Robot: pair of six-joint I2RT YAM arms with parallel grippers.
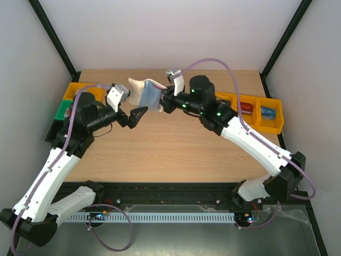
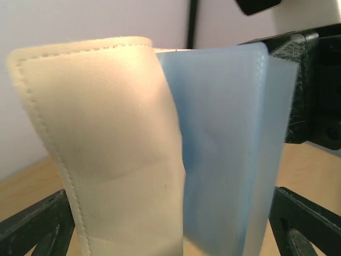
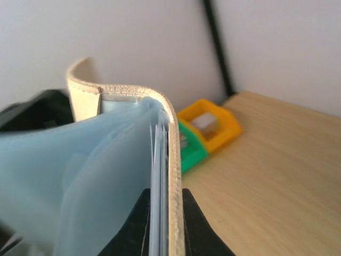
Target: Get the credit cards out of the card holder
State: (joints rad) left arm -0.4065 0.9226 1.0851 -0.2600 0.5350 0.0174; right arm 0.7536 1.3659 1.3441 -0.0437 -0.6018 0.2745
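The card holder hangs open like a book above the back of the table, beige outside and blue inside. My right gripper is shut on one cover with its blue pockets, and in the right wrist view the fingertips pinch that edge. My left gripper stands open just in front of and below the holder. Its two fingers sit wide apart on either side of it. The credit cards are hidden in the pockets.
Yellow bins and a green bin line the back left edge. More yellow bins stand at the back right, one holding a red item. Bare wooden table lies in front of both grippers.
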